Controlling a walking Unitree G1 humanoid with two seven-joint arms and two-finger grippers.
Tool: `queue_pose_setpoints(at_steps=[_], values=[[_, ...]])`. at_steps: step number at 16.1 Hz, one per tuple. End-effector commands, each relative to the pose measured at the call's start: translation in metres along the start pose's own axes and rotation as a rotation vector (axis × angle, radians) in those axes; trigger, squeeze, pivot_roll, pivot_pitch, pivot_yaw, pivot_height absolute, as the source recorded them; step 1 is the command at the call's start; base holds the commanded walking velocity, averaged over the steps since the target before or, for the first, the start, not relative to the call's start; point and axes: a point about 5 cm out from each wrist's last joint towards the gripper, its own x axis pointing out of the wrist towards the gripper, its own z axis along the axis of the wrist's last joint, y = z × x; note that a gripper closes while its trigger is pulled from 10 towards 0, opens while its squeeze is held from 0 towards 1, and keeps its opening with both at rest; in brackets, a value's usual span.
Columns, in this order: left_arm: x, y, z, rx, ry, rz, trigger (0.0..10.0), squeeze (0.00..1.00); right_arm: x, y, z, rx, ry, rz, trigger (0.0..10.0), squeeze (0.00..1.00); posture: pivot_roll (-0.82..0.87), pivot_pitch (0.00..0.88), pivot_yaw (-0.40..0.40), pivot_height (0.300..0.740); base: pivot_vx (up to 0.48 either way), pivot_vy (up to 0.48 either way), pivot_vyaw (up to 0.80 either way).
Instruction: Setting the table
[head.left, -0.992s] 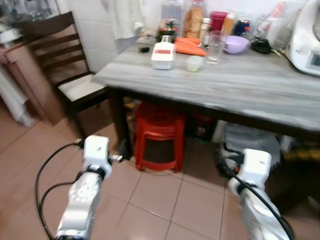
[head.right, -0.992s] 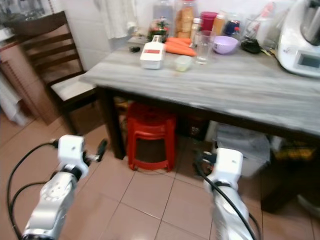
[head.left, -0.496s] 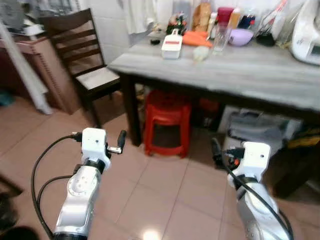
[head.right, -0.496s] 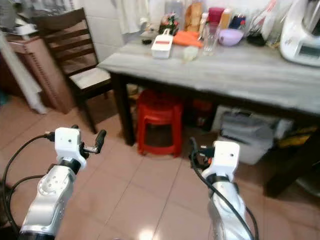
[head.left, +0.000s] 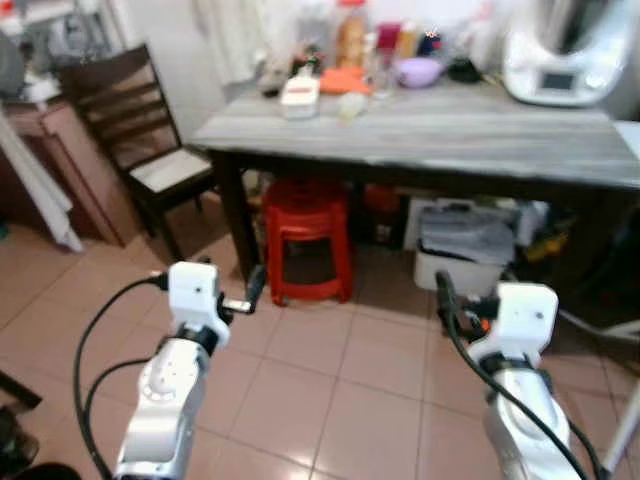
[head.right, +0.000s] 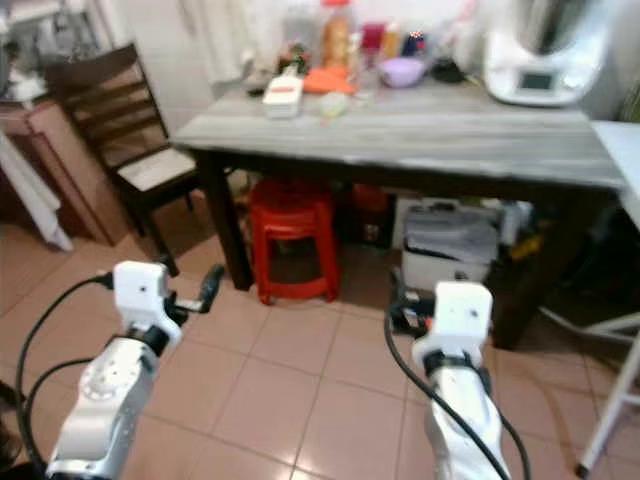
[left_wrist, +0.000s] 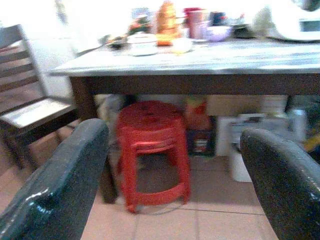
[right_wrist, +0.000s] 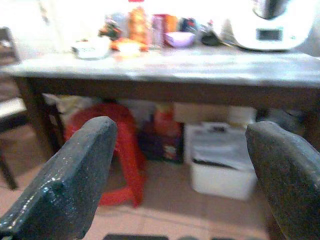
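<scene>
Grey wood-grain table (head.left: 470, 135) with dark legs stands ahead of the robot, its far edge crowded with a white container (head.left: 299, 92), an orange packet (head.left: 345, 80), a purple bowl (head.left: 418, 71) and a white appliance (head.left: 558, 62). Beneath it sit a red plastic stool (head.left: 307, 240) and a white bin (head.left: 462, 250); a dark wooden chair (head.left: 125, 130) stands at its left end. Both the left gripper (left_wrist: 172, 165) and the right gripper (right_wrist: 185, 170) hold their fingers spread, empty, a little above table height, well short of the table. Wrist views reveal boxes stored under it.
</scene>
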Motion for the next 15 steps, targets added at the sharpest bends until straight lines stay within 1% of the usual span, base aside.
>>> queue_pose_setpoints(at_steps=[1,4,9,12,15], values=[[0.0024,-0.0009,0.0045,0.001,-0.017,-0.011,10.0,0.00,0.0014,-0.0009,0.0023,0.001,-0.011,-0.010,10.0,0.00,-0.03,0.000,0.031,0.740,0.000,-0.480,-0.80],[0.0033,-0.0006,0.0047,0.003,-0.017,-0.015,10.0,0.00,0.0042,0.0005,0.0027,0.000,-0.016,-0.003,10.0,0.00,-0.02,0.000,0.030,0.740,0.000,0.000,-0.80],[0.0040,-0.0003,0.0050,0.008,-0.017,-0.018,10.0,0.00,0.0060,0.0036,0.0026,0.010,-0.017,0.003,10.0,0.00,-0.02,0.000,0.031,0.740,0.000,0.000,0.00],[0.0064,-0.0009,0.0062,0.013,-0.018,-0.026,10.0,0.00,0.0070,0.0035,0.0032,0.013,-0.022,-0.001,10.0,0.00,-0.02,0.000,0.038,0.740,0.000,-0.480,0.00],[0.0074,-0.0012,0.0071,0.012,-0.020,-0.029,10.0,0.00,0.0080,0.0035,0.0041,0.015,-0.026,-0.005,10.0,0.00,-0.02,0.000,0.040,0.740,0.000,0.000,0.00]])
